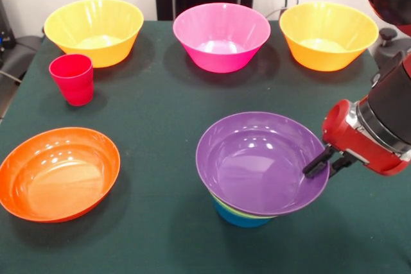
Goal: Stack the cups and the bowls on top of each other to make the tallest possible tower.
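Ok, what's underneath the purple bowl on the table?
The purple bowl tops a stack. Below it a thin lime green rim peeks out, then a blue bowl at the base. Most of both is covered, and anything else nested between them can't be seen.

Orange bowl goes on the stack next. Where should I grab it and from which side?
Judging by its shape, take the wide orange bowl by its thin rim, one finger inside and one outside: the body is too broad to span. It sits upright and alone on the table, so the rim is free all round. The edge facing the purple bowl is nearest the gripper.
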